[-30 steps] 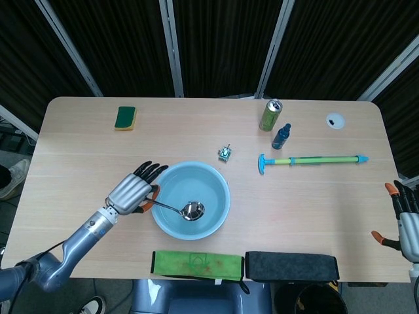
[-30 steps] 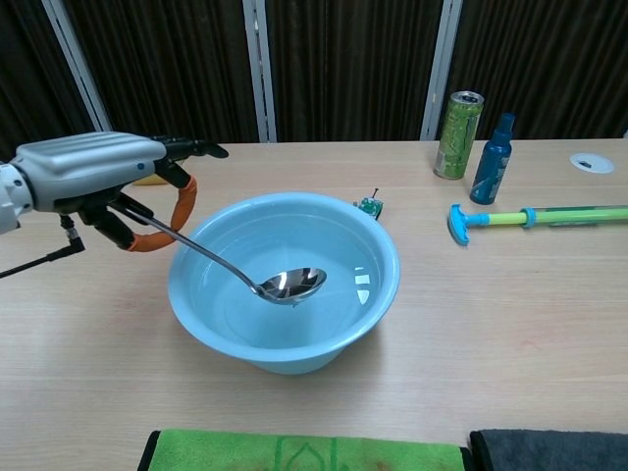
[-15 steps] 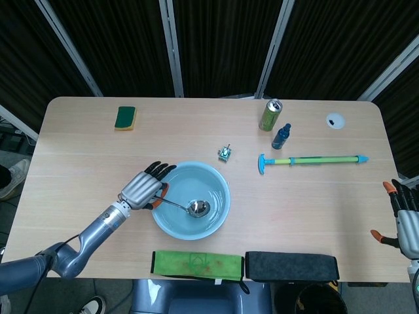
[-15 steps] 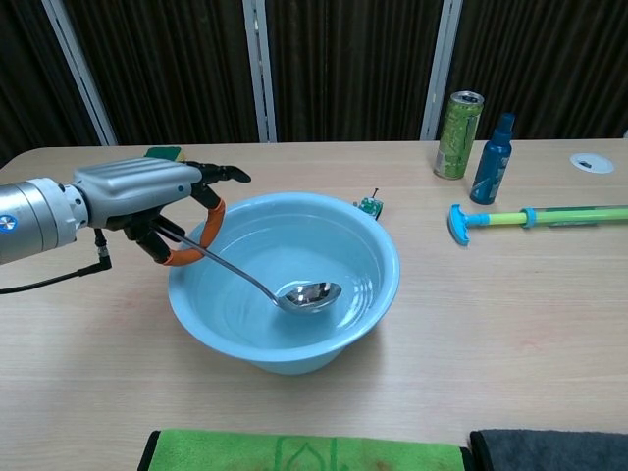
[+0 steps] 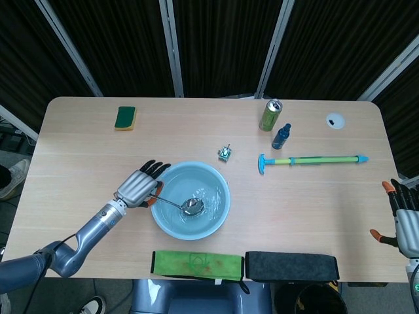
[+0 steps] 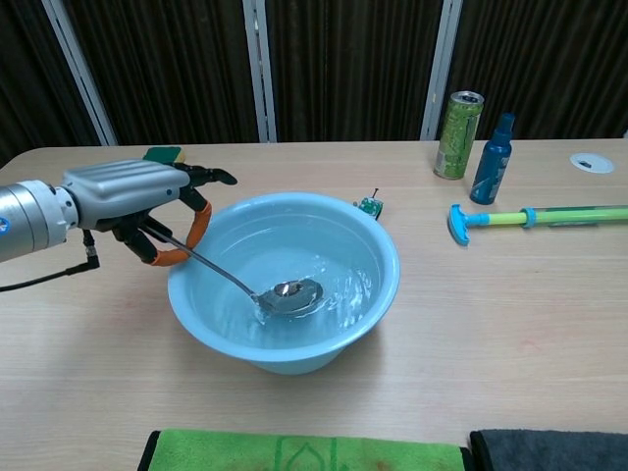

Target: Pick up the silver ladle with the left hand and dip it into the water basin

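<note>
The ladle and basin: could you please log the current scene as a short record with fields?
left hand: holds the ladle's silver handle, beside the basin's left rim
ladle: bowl lowered into the water, shaft slanting up to the hand
basin: light blue, water rippling around the ladle
right hand: at the table's right edge, fingers apart, holding nothing
behind the basin: can, blue bottle, sponge
front edge: green cloth, dark cloth

right hand (image 5: 406, 219) cut off at frame edge — ladle (image 6: 235, 280) handle end hidden under left hand (image 6: 128, 196)
</note>
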Robot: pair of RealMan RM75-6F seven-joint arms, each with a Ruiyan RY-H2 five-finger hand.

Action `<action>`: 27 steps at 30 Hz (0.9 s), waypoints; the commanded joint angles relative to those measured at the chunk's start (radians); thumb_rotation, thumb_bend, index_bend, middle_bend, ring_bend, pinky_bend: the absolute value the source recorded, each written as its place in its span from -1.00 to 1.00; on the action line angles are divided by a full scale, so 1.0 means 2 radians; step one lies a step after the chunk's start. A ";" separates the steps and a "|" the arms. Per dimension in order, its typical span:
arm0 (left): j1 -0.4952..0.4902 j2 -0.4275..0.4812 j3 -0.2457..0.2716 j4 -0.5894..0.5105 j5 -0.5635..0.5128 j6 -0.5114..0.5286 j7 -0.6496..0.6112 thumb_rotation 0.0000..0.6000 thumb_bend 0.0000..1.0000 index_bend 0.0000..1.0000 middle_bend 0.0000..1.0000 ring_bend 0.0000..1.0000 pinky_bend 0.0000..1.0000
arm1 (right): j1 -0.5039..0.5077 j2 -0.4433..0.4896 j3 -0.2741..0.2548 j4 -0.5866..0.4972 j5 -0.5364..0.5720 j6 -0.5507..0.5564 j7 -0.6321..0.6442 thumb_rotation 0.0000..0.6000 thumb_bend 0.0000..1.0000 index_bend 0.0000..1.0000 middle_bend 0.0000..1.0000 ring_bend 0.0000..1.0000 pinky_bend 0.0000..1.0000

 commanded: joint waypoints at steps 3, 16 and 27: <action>0.006 0.032 0.002 -0.033 0.006 0.019 0.020 1.00 0.24 0.43 -1.00 -1.00 -1.00 | 0.001 -0.001 -0.001 -0.001 -0.001 -0.001 -0.004 1.00 -1.00 -0.90 -1.00 -1.00 -1.00; 0.011 0.100 -0.005 -0.106 -0.002 0.043 0.085 1.00 0.24 0.44 -1.00 -1.00 -1.00 | 0.001 -0.002 -0.004 -0.006 -0.005 0.000 -0.014 1.00 -1.00 -0.90 -1.00 -1.00 -1.00; 0.008 0.128 -0.013 -0.156 -0.015 0.053 0.132 1.00 0.24 0.45 -1.00 -1.00 -1.00 | -0.002 0.004 -0.005 -0.008 -0.005 0.001 -0.001 1.00 -1.00 -0.90 -1.00 -1.00 -1.00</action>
